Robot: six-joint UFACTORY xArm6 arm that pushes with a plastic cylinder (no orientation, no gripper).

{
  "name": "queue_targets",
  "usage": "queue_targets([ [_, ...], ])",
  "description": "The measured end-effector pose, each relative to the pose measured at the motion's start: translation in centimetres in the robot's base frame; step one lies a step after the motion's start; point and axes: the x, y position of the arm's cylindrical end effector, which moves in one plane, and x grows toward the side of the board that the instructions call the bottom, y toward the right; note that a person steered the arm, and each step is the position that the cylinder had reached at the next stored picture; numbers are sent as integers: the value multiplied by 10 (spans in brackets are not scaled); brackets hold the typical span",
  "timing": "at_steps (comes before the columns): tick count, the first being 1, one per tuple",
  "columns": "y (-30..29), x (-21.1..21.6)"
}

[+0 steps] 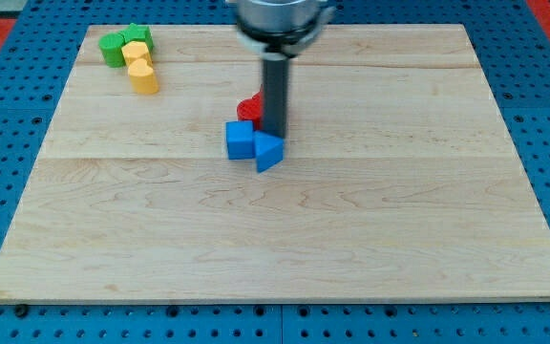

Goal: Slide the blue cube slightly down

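A blue cube (241, 140) sits near the board's middle, a little above centre. A blue triangular block (268, 153) touches its right side. My tip (274, 133) stands just above the blue triangular block and at the upper right of the blue cube. A red block (250, 107) lies right behind the rod, partly hidden by it; its shape is hard to make out.
At the view's top left a green block (114, 47), a second green block (137, 35) and two yellow blocks (137, 53) (144, 77) cluster together. The wooden board (275, 248) lies on a blue perforated table.
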Motion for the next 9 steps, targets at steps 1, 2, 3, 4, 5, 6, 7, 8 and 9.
queue_targets([
  [1, -51, 17],
  [2, -95, 37],
  [3, -106, -4],
  [4, -165, 1],
  [5, -193, 8],
  [6, -140, 2],
  [7, -141, 19],
  [8, -142, 41],
  [9, -119, 46],
])
